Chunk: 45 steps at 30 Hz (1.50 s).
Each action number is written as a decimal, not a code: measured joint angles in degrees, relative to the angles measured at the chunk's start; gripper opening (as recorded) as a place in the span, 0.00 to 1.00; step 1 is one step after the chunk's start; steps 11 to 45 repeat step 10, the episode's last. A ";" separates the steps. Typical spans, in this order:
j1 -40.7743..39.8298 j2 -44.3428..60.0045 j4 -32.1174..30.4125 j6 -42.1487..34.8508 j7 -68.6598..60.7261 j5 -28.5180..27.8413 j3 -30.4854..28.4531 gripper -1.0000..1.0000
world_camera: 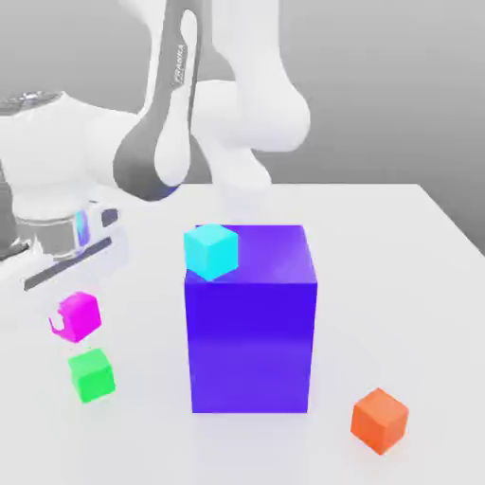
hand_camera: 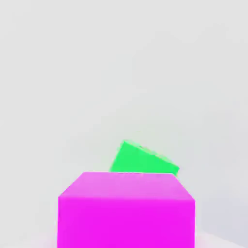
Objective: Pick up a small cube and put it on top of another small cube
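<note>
Our gripper's fingers [world_camera: 57, 322] are closed to the width of the magenta cube [world_camera: 82, 315], apparently gripping it squarely for a level lift, well in from the white table's [world_camera: 379, 227] far edge. Beside it sits the green cube [world_camera: 92, 375], a possible base; the cyan cube [world_camera: 211, 252] occupies the blue block's [world_camera: 250, 346] edge at the exterior view's left.

The arm [world_camera: 156, 142] bends down at the exterior view's left, hand [world_camera: 68, 258] low, 2 fingers [world_camera: 59, 322] closed
</note>
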 joint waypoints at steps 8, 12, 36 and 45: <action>-0.09 9.71 0.13 9.45 0.38 -0.36 0.20 1.00; -0.09 9.71 0.13 9.46 0.38 -0.36 0.20 1.00; -0.09 9.71 0.13 9.46 0.38 -0.36 0.20 1.00; -0.09 9.71 0.13 9.46 0.38 -0.36 0.20 1.00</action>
